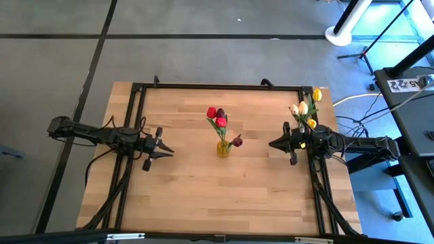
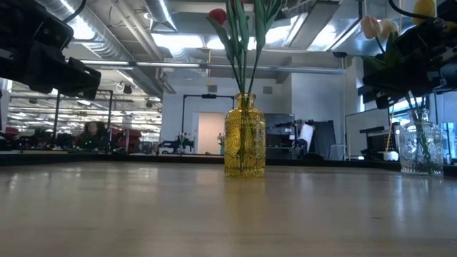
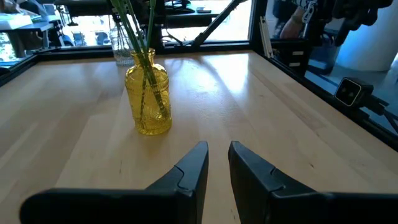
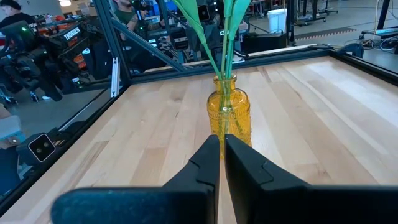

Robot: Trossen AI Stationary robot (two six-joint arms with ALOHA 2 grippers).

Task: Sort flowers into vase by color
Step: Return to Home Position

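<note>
A yellow glass vase [image 1: 222, 148] stands at the table's middle. It holds red tulips [image 1: 215, 115] and maroon tulips [image 1: 237, 141], their green stems [image 4: 219, 43] stuck into its neck. A clear glass vase [image 2: 421, 150] stands near the right edge and holds yellow tulips [image 1: 317, 93] and cream tulips [image 1: 295, 108]. My left gripper [image 1: 168, 150] hovers left of the yellow vase [image 3: 148, 99], empty, with a narrow gap between its fingers [image 3: 217, 152]. My right gripper [image 1: 272, 144] hovers right of the yellow vase, shut and empty [image 4: 221, 146], in front of the clear vase.
A dark metal frame [image 1: 217, 87] runs along the table's far edge and both sides. Bare wood lies between each gripper and the yellow vase and along the near half [image 1: 217, 196]. Beyond the table are a person [image 4: 124, 9] and equipment.
</note>
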